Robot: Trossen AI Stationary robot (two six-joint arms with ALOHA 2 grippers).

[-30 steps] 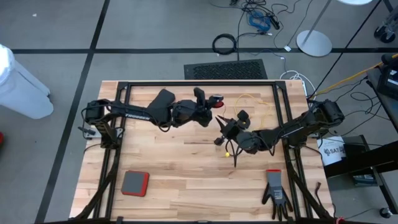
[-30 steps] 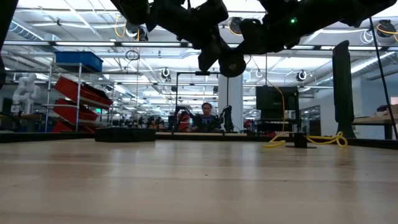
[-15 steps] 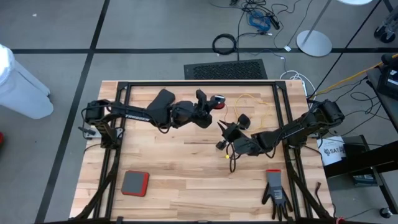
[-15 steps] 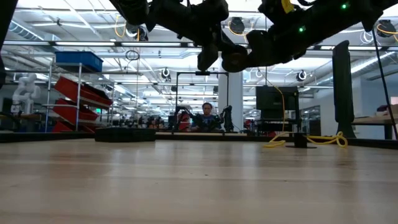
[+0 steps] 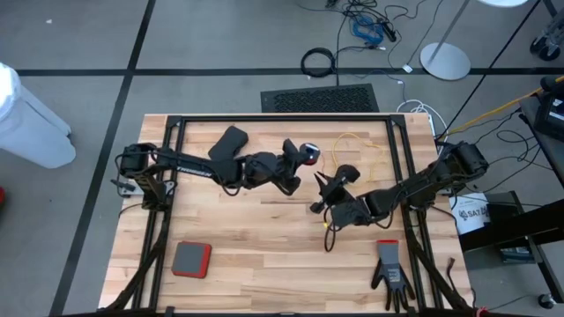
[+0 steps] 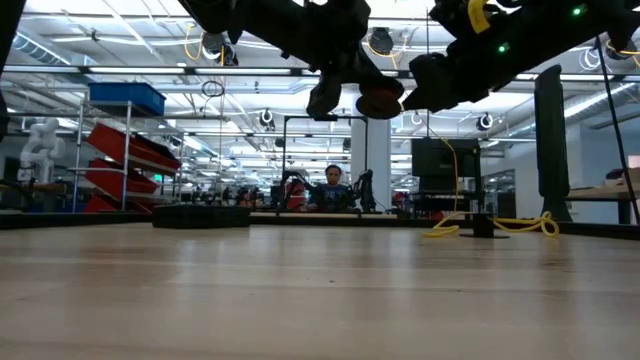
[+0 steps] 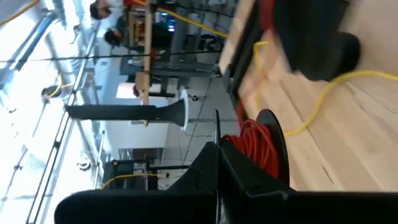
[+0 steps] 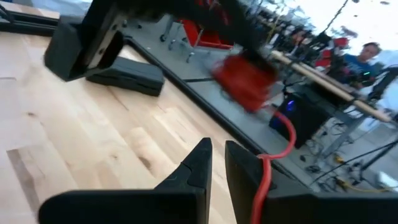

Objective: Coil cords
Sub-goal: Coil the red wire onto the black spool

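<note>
My left gripper [image 5: 301, 163] is at mid-table, shut on a small black reel [image 5: 309, 151] wound with red cord [image 7: 256, 144], well above the table in the low view [image 6: 380, 100]. My right gripper [image 5: 324, 195] is just right of it, toward the near side, shut on the loose red cord [image 8: 266, 177]. That cord runs up to the reel, and its tail [image 5: 330, 233] hangs toward the near edge. A yellow cord [image 5: 363, 145] lies in loose loops on the table at the far right, with its black reel [image 7: 323, 53] beside it. My left gripper holds the red cord's reel at its rim [image 7: 219, 140], pinched between the two fingers. The reel is lifted clear of the table, its flanges on edge. My right gripper has the red cord running along one finger [image 8: 245, 177]. The fingers hide the place of the pinch. The cord curves slack up to the reel.
A black flat block [image 5: 231, 139] lies at the far left. A red and grey pad [image 5: 191, 258] and a black glove [image 5: 390, 273] lie near the front edge. Black frame rails [image 5: 282, 118] run round the table. A person [image 6: 333, 185] sits in the room beyond.
My left gripper has carried the reel a little toward the table's right and near edges and has turned it. My right gripper has drawn back toward the near right with the cord, whose tail has moved with it.
</note>
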